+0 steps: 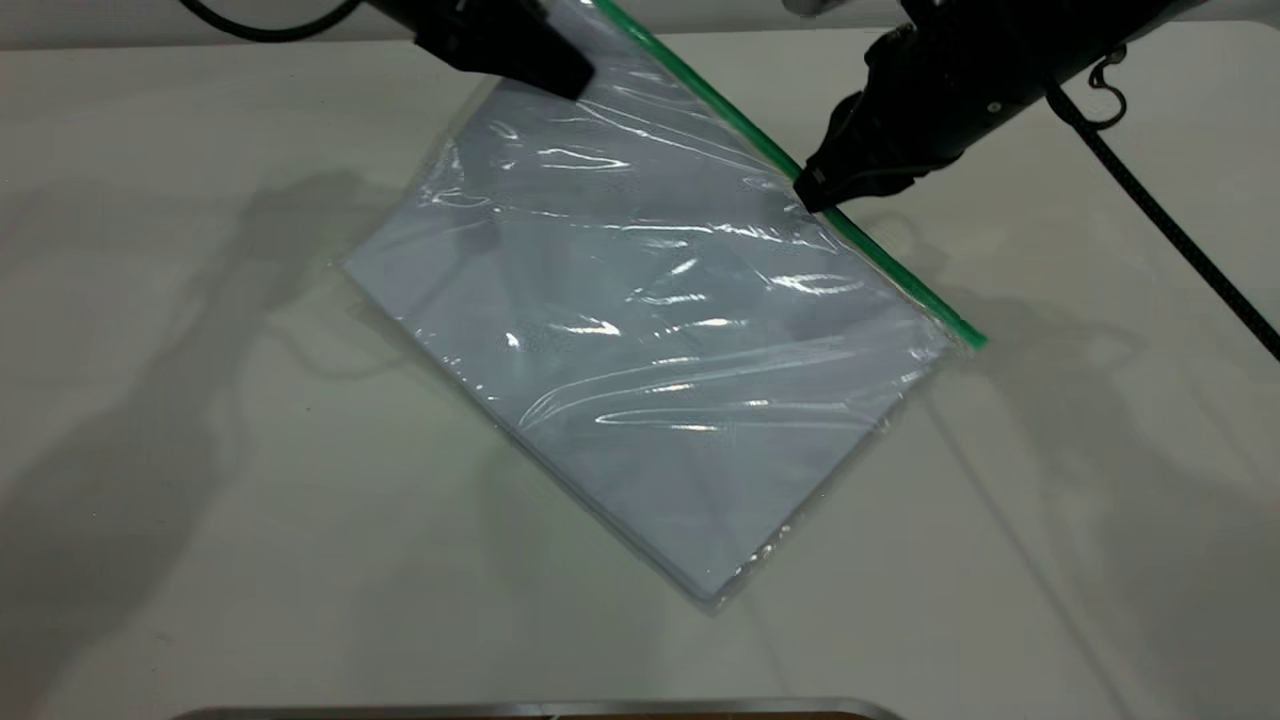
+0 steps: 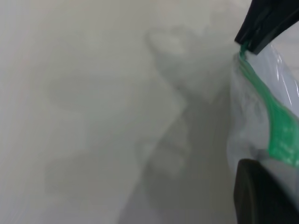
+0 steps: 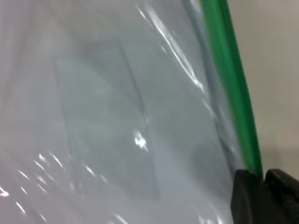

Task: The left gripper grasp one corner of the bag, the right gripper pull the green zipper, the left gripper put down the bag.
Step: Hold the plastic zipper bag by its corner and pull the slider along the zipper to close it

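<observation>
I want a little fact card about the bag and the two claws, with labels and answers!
bag: clear bag with white sheets inside, upper end lifted, lower corner on the table
green zipper: runs along the bag's far long edge
left claw: the left gripper shut on the corner of the bag at the upper end of the green strip
right claw: the right gripper shut on the green zipper, partway down the strip
slider tab: none in sight

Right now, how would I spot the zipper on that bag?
The clear bag lies tilted on the pale table. Follow its far right edge: the green zipper is a thin strip, the only bright colour, pinched by the right gripper.
</observation>
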Controlling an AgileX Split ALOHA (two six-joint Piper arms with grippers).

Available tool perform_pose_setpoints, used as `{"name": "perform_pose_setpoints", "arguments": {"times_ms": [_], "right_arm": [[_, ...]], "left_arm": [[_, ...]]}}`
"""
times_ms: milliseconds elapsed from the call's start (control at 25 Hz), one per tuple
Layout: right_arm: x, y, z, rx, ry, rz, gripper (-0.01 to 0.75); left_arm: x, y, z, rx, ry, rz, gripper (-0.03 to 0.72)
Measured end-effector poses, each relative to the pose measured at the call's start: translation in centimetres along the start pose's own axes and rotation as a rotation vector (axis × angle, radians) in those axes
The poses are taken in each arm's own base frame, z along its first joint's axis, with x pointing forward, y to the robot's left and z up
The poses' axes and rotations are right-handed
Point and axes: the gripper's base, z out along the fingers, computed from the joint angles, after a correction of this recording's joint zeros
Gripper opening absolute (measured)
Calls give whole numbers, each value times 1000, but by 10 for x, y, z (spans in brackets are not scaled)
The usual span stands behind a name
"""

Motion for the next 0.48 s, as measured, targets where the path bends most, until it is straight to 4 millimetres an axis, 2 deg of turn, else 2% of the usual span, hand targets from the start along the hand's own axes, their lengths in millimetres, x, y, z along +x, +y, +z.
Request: {"name": "perform_pose_setpoints", "arguments": {"times_ms": [240, 480], "right_arm": [[4, -1, 4, 4, 12, 31, 36], [4, -2, 4, 13, 13, 42, 37]], "left_arm": [[14, 3, -11, -1, 81, -53, 63], [26, 2, -13, 0, 211, -91, 63]]}}
